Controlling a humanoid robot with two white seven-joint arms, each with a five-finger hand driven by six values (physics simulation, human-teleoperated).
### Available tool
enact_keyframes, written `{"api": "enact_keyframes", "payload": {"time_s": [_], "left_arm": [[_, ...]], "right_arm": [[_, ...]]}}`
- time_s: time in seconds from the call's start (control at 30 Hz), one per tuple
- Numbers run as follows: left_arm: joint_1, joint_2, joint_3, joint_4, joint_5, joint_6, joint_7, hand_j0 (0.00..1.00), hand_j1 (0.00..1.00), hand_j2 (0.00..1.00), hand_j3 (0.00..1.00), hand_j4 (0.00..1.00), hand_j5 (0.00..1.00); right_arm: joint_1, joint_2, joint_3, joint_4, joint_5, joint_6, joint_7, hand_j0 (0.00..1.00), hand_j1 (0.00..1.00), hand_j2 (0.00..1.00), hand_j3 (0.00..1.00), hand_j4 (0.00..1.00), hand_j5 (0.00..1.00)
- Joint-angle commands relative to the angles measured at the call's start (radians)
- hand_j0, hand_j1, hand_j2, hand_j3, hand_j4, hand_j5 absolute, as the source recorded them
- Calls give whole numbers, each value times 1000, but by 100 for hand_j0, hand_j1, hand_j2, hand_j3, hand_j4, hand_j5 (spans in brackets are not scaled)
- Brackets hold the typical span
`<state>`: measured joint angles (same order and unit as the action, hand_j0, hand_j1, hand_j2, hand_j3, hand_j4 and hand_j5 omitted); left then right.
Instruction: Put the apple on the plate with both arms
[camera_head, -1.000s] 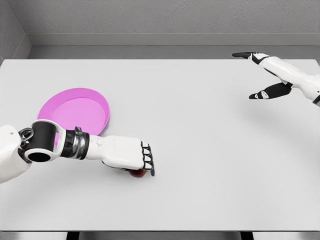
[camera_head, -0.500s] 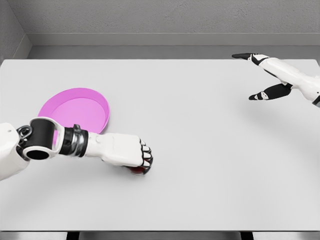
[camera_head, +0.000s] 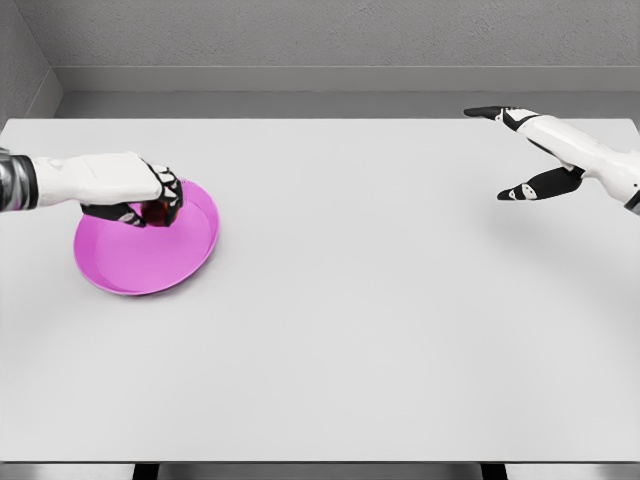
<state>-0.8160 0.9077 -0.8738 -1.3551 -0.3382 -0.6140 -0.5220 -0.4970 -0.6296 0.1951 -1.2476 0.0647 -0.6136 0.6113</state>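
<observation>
There is one table (camera_head: 380, 330), white and wide, and on it one plate (camera_head: 140, 265), pink and round, near the left edge. There is one apple (camera_head: 155, 210), dark red; only a small part of it is visible between the fingers. There are two hands.

The left hand (camera_head: 125, 185) comes in from the left edge of the picture and is over the upper part of the plate. Its fingers (camera_head: 170, 195) are curled around the apple and grip it from above, with the thumb under it. The apple is therefore in this hand, above the plate's back rim area. I cannot tell if the apple touches the plate surface or is a little above it.

The right hand (camera_head: 535, 150) is far away, at the upper right, over the right edge of the table. It holds nothing. Its fingers are spread: one dark fingertip points to the left at the top, and another dark finger points to the left lower down, with a wide gap between them. The two hands are well apart, and only the left one is at the plate.
</observation>
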Motion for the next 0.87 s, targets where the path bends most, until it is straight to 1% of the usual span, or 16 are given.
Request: {"api": "enact_keyframes", "payload": {"time_s": [0.0,0.1,0.13,0.17,0.2,0.23,0.27,0.33,0.37,0.4,0.43,0.47,0.5,0.57,0.63,0.83], "left_arm": [[0,-10,-5,57,7,3,-3,39,39,39,39,39,39],[0,-9,-4,57,11,3,-3,44,44,44,44,44,44],[0,-12,-4,56,11,3,-3,51,51,51,51,51,51],[0,-12,-2,62,16,3,-3,68,68,68,68,68,68],[0,-12,2,65,19,3,0,88,88,88,88,88,88],[0,-9,3,65,27,3,2,96,96,96,96,96,96],[0,-7,3,63,42,3,2,100,100,100,100,100,100],[-2,-1,4,56,82,3,2,100,100,100,100,100,100],[-17,-3,6,48,119,3,2,100,100,100,100,100,100],[-34,-13,13,31,120,3,2,100,100,100,100,100,100],[-35,-41,18,28,122,3,3,100,100,100,100,100,100],[-41,-91,18,27,133,3,7,100,100,100,100,100,100],[-48,-147,16,19,163,3,7,100,100,100,100,100,100],[-46,-246,10,-48,166,3,5,100,100,100,100,100,100],[-40,-256,4,-153,169,3,5,100,100,100,100,100,100],[-37,-254,6,-159,185,3,7,100,100,100,100,100,100]], "right_arm": [[2,-1,0,-1,-8,3,0,100,100,100,100,100,100],[2,-1,0,-1,-8,3,0,100,100,100,100,100,100],[2,-1,0,-1,-8,3,0,100,100,100,100,100,100],[2,-1,0,-1,-8,3,0,100,100,100,100,100,100],[2,-1,0,-1,-8,3,0,100,100,100,100,100,100],[2,-1,0,-1,-8,3,0,100,100,100,100,100,100],[2,-1,0,-1,-8,3,0,100,100,100,100,100,100],[3,-1,1,-1,-8,3,0,100,100,100,100,100,100],[3,-1,3,-1,-8,3,0,100,100,100,100,100,100],[5,-1,3,-1,-8,3,0,100,100,100,100,100,100],[5,-1,3,-1,-8,3,0,100,100,100,100,100,100],[3,-1,3,-1,-8,3,0,100,100,100,100,100,100],[5,-1,3,-1,-8,3,0,100,100,100,100,100,100],[5,-2,3,-1,-8,3,0,100,100,100,100,100,100],[5,-4,3,-7,-9,3,0,100,100,100,100,100,100],[5,-2,3,-9,-10,3,0,100,100,100,100,100,100]]}}
